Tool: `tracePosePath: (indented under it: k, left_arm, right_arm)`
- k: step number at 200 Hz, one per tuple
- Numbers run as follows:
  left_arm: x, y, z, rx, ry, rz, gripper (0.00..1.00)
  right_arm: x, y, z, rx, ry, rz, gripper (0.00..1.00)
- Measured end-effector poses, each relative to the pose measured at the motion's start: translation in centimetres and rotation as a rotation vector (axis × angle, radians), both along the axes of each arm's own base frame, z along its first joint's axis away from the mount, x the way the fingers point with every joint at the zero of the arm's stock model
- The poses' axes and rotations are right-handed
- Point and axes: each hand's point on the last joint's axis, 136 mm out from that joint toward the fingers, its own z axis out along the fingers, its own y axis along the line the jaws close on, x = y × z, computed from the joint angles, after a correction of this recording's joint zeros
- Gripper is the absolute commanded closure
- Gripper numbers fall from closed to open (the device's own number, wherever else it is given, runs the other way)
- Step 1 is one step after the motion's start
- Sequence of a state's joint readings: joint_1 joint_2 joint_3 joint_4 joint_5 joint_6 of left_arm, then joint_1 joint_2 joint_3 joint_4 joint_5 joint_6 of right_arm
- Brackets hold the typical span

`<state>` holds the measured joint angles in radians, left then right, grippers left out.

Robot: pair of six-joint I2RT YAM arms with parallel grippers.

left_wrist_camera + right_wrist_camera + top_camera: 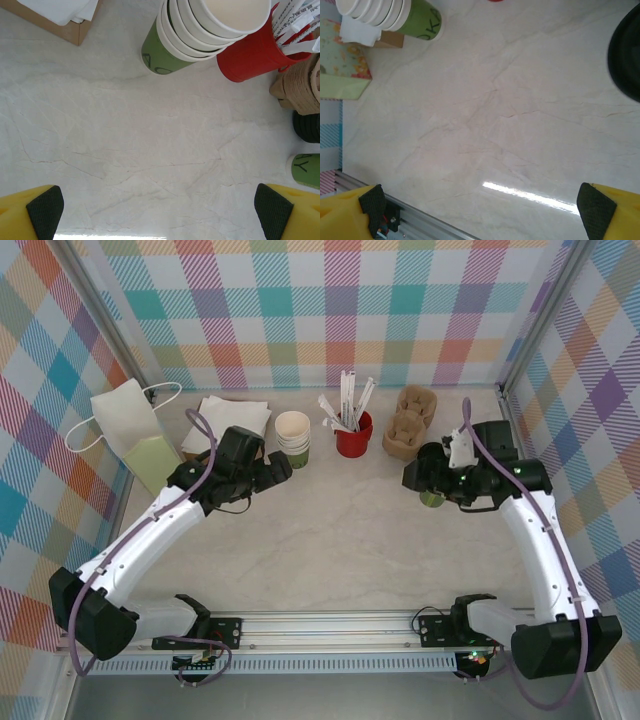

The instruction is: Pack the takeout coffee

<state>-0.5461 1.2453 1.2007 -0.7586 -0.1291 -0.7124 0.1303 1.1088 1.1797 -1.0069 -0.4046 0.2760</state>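
The takeout coffee (432,499) shows as a sliver of olive-green cup on the table, just beneath my right gripper (414,477); the arm hides its lid. Its green wall (306,170) also sits at the right edge of the left wrist view. A round black lid (626,55) cuts into the right wrist view at the right edge. My right gripper (480,212) is open over bare table. My left gripper (280,472) is near the cup stack, and it (160,210) is open too, with nothing between the fingers.
A stack of white cups on a green cup (293,435), a red cup of stirrers (353,437) and brown cup carriers (410,420) line the back. A white paper bag (125,415) and napkins (238,415) lie back left. A dark ribbed object (307,127) stands beside the coffee.
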Motion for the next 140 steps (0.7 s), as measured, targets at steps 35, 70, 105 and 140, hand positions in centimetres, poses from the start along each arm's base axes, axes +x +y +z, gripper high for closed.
tracePosePath:
  k: [35,70,105,140]
  left_arm:
    - [-0.2,0.7,2.0,0.043,-0.023,-0.015,0.00]
    - [0.1,2.0,6.6,0.091,-0.102,-0.022,0.00]
    - [0.7,5.3,10.5,0.138,-0.167,0.026,0.00]
    - [1.7,10.4,13.3,0.183,-0.201,0.127,0.00]
  right_arm:
    - [-1.2,1.2,-2.9,0.017,0.073,0.030,0.00]
    - [-2.3,2.3,-5.0,0.023,0.120,0.055,0.00]
    - [-2.9,3.0,-5.6,0.023,0.131,0.076,0.00]
    - [-2.8,3.4,-5.5,0.025,0.119,0.087,0.00]
